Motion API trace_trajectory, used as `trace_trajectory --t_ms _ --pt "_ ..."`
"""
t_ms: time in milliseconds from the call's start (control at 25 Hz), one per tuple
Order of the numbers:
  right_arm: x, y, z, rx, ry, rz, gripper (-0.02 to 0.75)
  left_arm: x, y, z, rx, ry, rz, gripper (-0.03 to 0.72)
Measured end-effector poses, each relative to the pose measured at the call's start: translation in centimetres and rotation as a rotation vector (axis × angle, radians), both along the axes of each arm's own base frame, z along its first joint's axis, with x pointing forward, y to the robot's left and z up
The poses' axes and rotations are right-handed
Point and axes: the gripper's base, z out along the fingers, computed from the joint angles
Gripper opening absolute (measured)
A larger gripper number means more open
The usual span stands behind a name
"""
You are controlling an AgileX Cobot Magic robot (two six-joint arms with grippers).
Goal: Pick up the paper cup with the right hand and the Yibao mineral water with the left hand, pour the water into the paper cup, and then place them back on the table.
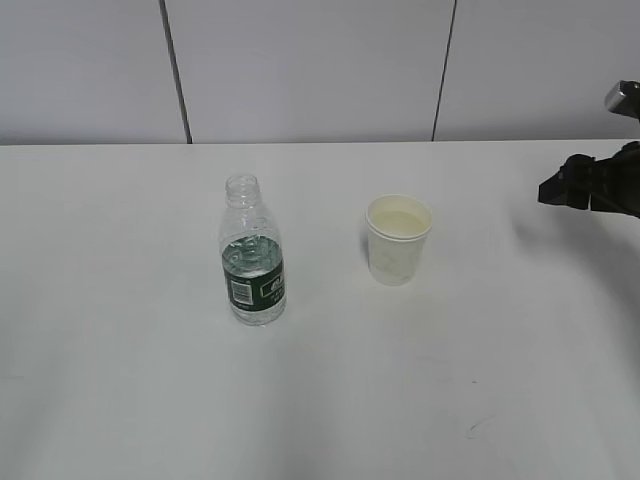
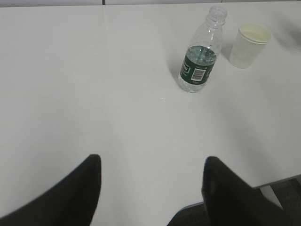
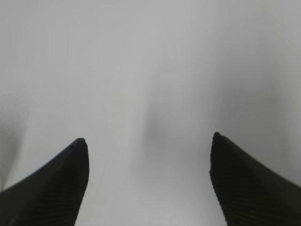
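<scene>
The Yibao mineral water bottle (image 1: 252, 255) stands upright and uncapped on the white table (image 1: 120, 380), left of centre, partly filled with water. The paper cup (image 1: 398, 239) stands upright to its right, apart from it. Both show in the left wrist view, the bottle (image 2: 200, 56) and the cup (image 2: 249, 45) at the far right. My left gripper (image 2: 153, 162) is open and empty, well short of the bottle. My right gripper (image 3: 148, 143) is open and empty over bare table; it shows at the right edge of the exterior view (image 1: 575, 190), right of the cup.
A grey panelled wall (image 1: 320, 70) runs behind the table. The table's near edge (image 2: 277, 181) shows at the lower right of the left wrist view.
</scene>
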Motion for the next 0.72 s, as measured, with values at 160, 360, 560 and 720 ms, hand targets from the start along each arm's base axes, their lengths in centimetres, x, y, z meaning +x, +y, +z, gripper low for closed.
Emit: trace_trajectory --t_ms 160,360,560,720 --pt "0.00 0.00 0.00 0.000 0.000 0.000 0.593 0.00 0.00 0.00 0.000 0.000 0.000 0.428" --pt "0.00 0.00 0.00 -0.007 -0.002 0.007 0.593 0.00 0.00 0.00 0.000 0.000 0.000 0.428" --pt "0.33 0.08 0.39 -0.055 -0.070 0.061 0.593 0.00 0.00 0.00 0.000 0.000 0.000 0.428" --pt "0.13 0.20 0.44 -0.054 -0.121 0.030 0.593 0.00 -0.01 0.00 -0.001 0.000 0.000 0.428"
